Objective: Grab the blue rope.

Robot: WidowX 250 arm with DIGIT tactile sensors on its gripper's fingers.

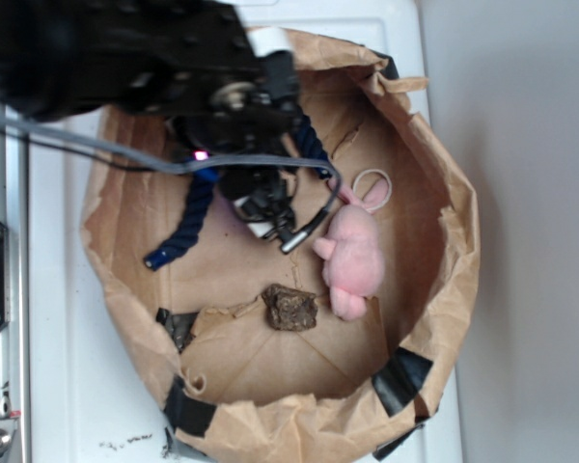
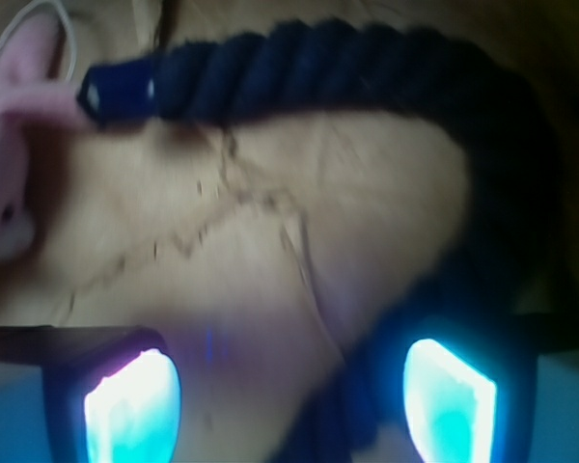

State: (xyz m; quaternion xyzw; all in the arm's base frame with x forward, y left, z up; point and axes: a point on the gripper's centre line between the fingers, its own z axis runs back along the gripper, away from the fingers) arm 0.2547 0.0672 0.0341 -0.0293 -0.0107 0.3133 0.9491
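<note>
The blue rope [image 1: 188,220] is thick, twisted and dark navy, and lies on the floor of a crumpled brown paper bag [image 1: 442,280]. One capped end sits at the lower left and the rest runs up under my arm. In the wrist view the blue rope [image 2: 386,68] arcs from a bright blue cap at the upper left, across the top, then down the right side to my jaws. My gripper [image 1: 270,220] hangs low over the rope's middle. It is open [image 2: 289,405], and the rope passes between the glowing pads [image 2: 449,400], close to the right one.
A pink plush bunny [image 1: 352,256] lies right of the gripper, its ear near the rope's cap in the wrist view. A brown lump [image 1: 289,307] sits on the bag floor below. The bag's raised walls carry black tape patches [image 1: 401,378]. A grey cable [image 1: 125,149] crosses the left side.
</note>
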